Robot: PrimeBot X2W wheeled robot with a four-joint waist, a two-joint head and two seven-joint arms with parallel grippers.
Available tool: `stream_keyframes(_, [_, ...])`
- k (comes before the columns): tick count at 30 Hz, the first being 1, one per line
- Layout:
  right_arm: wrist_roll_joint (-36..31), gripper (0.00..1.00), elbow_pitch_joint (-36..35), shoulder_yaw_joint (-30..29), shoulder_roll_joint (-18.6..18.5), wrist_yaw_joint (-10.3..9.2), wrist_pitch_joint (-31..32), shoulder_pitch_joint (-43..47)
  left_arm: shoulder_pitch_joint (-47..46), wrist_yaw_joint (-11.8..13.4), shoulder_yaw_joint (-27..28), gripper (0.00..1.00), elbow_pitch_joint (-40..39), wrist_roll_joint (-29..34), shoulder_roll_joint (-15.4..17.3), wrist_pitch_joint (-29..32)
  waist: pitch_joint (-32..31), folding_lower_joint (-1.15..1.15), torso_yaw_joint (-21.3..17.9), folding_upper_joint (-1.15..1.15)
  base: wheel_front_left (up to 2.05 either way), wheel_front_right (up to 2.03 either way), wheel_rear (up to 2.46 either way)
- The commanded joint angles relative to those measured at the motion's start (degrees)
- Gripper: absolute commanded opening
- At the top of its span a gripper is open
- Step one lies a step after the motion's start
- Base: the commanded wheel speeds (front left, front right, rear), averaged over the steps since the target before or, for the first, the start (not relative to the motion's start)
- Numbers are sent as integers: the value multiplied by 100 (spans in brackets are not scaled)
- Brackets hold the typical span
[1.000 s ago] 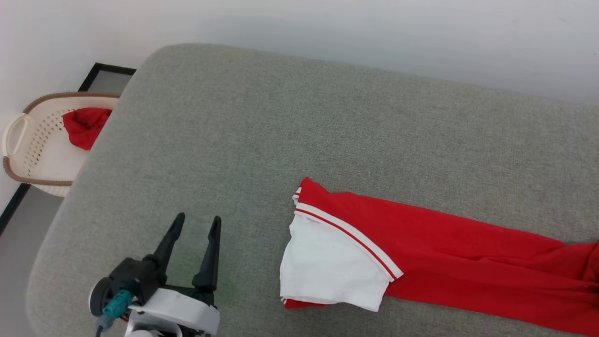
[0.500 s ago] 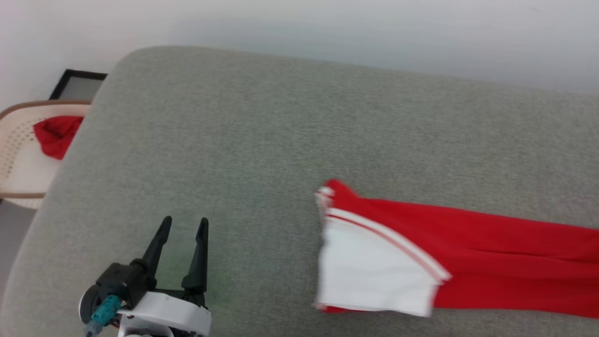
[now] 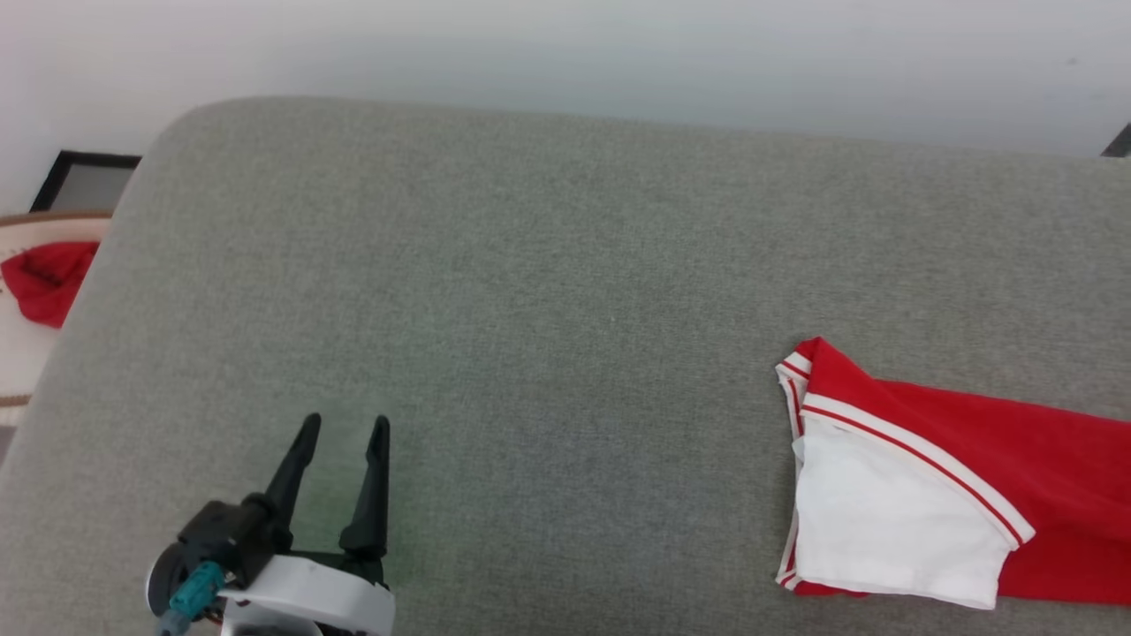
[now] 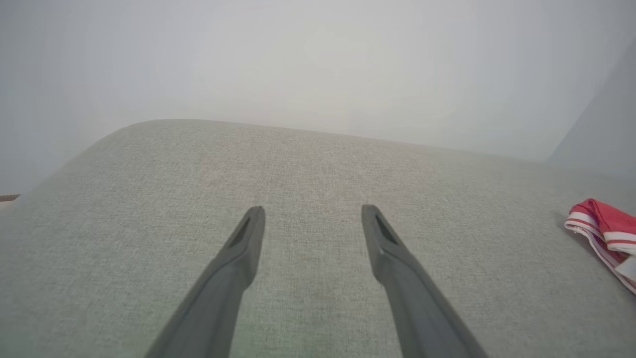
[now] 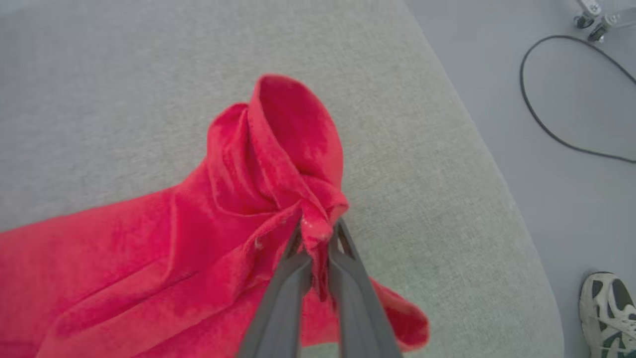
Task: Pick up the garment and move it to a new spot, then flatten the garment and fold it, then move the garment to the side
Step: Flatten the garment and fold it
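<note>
Right gripper (image 5: 319,229) jaws pinch a bunched red fold of the garment (image 5: 189,233), likely a handle for dragging it. The garment lies stretched along the right side of the grey cushion (image 3: 530,291). Left gripper (image 3: 344,424) jaws are spread and empty, well apart from it, probably parked clear.

A big soft grey seat (image 3: 530,291) is taking up most of the head view. A plain white wall (image 3: 565,44) is standing behind it along the top. At the far left a pale basket (image 3: 53,215) is sitting beside the seat, with a small red cloth (image 3: 44,283) lying in it. In the right wrist view a grey floor (image 5: 571,209) is showing on the right, a thin black cable (image 5: 539,122) is curling across it, and a shoe (image 5: 608,308) is resting at the lower right.
</note>
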Motion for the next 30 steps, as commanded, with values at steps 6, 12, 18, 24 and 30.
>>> stream_keyframes(6, [326, 0, -1463, 1091, 185, -6, 158, 241, 168, -18, -17, 100, 56, -87, 17, 0, -231, 0, -138, 0, 0, 0, 0])
stream_keyframes(12, [595, 0, -3184, 2089, 464, -6, 678, 424, 233, -19, -52, 100, 94, -163, 8, 0, -368, 0, -130, 0, 0, 0, 0])
stream_keyframes(18, [687, 0, -4323, 2992, 842, -6, 1111, 312, 284, -19, -106, 100, 93, -253, -20, 0, -416, 0, -2, 0, 0, 0, 0])
stream_keyframes(24, [646, 0, -4588, 3670, 1149, -6, 1262, 109, 300, -19, -126, 100, 88, -282, -43, 0, -404, 0, 139, 0, 0, 0, 0])
stream_keyframes(30, [572, 0, -3995, 4082, 1298, -6, 1099, -71, 221, -19, -157, 100, 109, -321, -68, 0, -332, 0, 233, 0, 0, 0, 0])
